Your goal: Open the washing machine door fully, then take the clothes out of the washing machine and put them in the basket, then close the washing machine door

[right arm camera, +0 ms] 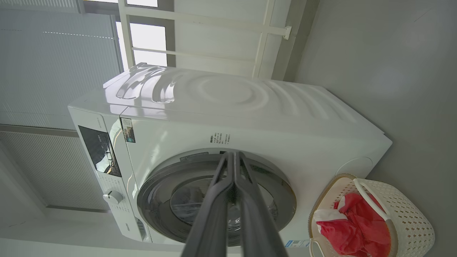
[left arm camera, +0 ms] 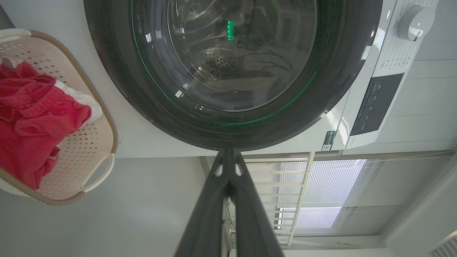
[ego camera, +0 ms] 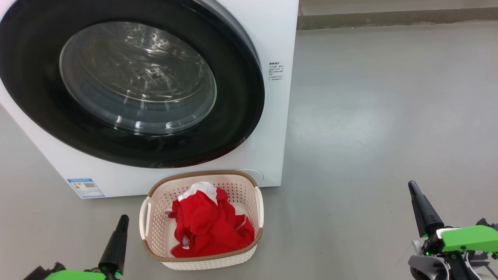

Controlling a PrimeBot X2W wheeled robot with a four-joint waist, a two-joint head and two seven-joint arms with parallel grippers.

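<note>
Red fabric with white trim, the clothes (ego camera: 210, 225) lie heaped inside the cream perforated basket (ego camera: 155, 233), piled toward its front and right walls, with a white panel up near the back rim. The basket stands on the grey floor (ego camera: 389, 97) just before the lower front edge of the white washing machine (ego camera: 274, 128), below the door and near the machine's right-hand bottom corner. The washing machine door (ego camera: 243, 97), glossy black around a bulging glass window, sits shut against the front, and the perforated steel drum shows through the glass. A small blue sticker (ego camera: 85, 188) marks the lower left corner of the front. The left gripper (ego camera: 123, 218) hangs low beside the basket's left wall, apart from it, its long fingers pressed together and pointing up toward the door, grasping nothing. The right gripper (ego camera: 411, 186) hangs well off to the right over the floor, fingers likewise clenched and empty, tilted slightly leftward.
</note>
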